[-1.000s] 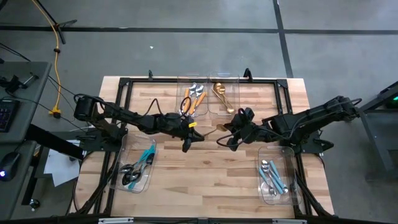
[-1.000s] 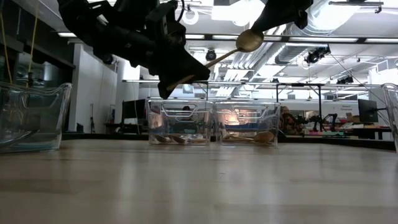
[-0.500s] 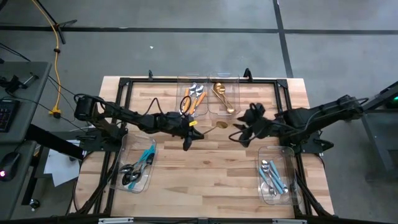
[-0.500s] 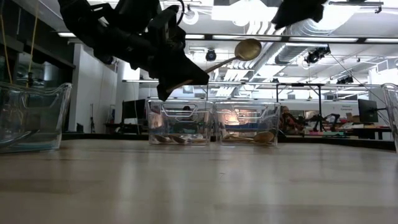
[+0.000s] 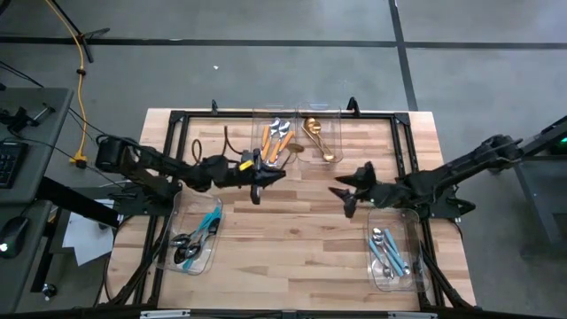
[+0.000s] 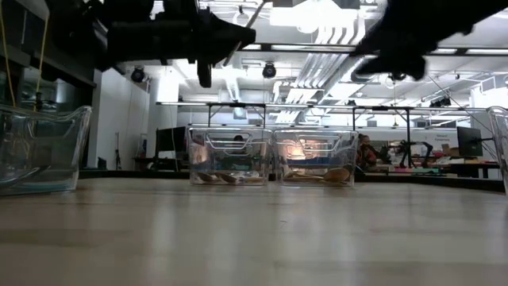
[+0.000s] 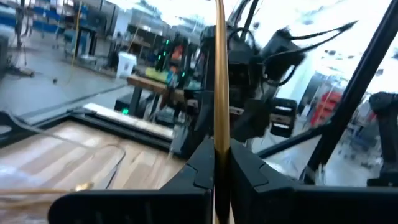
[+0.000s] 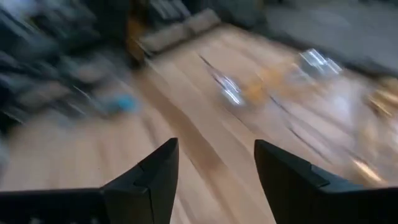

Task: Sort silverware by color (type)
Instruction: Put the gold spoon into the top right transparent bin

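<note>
My left gripper [image 5: 264,175] is shut on a gold spoon [image 7: 219,74], held high above the table's middle just in front of the two far bins. In the low view only the spoon's thin handle [image 6: 255,11] shows, rising out of the picture. My right gripper [image 5: 348,197] hangs open over the table right of centre, with nothing between its fingers [image 8: 214,146]. Orange-handled silverware [image 5: 275,140] lies in the far left bin and gold pieces [image 5: 319,137] in the bin beside it. My left gripper pinches the gold spoon's handle [image 7: 219,146] between its two fingers. The fingers reach roughly level from the table's left. The handle runs on out past the fingertips and slants upward. The spoon is lifted clear of the table; its head lies outside the wrist and low views.
A clear bin [image 5: 195,241] with dark-headed, blue-handled pieces stands at the near left. Another clear bin [image 5: 392,255] with silver, light-blue-handled pieces stands at the near right. A black frame [image 5: 177,120] runs round the table's edges. Bare wood lies between the bins.
My right gripper has opened, let go of the gold spoon's head and drawn back toward the table's right edge. My left gripper, still shut on the handle, has risen and gone toward the far edge and a little left, carrying the spoon, which now points more steeply upward.
</note>
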Motion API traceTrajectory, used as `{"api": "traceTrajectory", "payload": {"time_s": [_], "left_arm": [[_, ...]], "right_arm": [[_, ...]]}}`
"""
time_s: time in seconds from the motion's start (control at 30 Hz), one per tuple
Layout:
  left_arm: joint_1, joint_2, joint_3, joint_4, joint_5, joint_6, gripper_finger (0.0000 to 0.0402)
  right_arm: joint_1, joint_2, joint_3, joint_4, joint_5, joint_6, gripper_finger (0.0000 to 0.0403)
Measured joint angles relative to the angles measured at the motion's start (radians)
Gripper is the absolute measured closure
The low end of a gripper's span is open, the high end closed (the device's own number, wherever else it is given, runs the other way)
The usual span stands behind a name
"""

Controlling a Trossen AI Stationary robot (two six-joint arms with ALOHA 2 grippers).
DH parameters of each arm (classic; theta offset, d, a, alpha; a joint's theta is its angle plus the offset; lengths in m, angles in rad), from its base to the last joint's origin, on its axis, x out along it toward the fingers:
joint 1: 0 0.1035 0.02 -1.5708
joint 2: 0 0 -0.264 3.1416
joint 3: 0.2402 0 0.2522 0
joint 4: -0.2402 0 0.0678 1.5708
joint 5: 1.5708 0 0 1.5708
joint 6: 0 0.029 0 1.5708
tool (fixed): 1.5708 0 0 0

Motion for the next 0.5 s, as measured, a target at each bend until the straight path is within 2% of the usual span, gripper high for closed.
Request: {"api": "traceTrajectory", "payload": {"time_s": [0.1, 0.2, 0.33, 0.5], "left_arm": [[-0.003, 0.056, -0.001, 0.113, 0.0, -0.01, 0.0396], [-0.012, 0.131, 0.02, 0.195, -0.007, -0.03, 0.0396], [-0.028, 0.233, 0.075, 0.3, -0.01, -0.048, 0.0396], [-0.04, 0.315, 0.16, 0.308, -0.006, -0.064, 0.0396]], "right_arm": [[-0.047, 0.038, -0.059, 0.363, -0.071, -0.156, 0.0208], [-0.093, 0.091, -0.071, 0.584, -0.131, -0.252, 0.0208], [-0.15, 0.172, -0.071, 0.785, -0.204, -0.302, 0.0208], [-0.209, 0.254, -0.057, 0.875, -0.279, -0.3, 0.0208]]}}
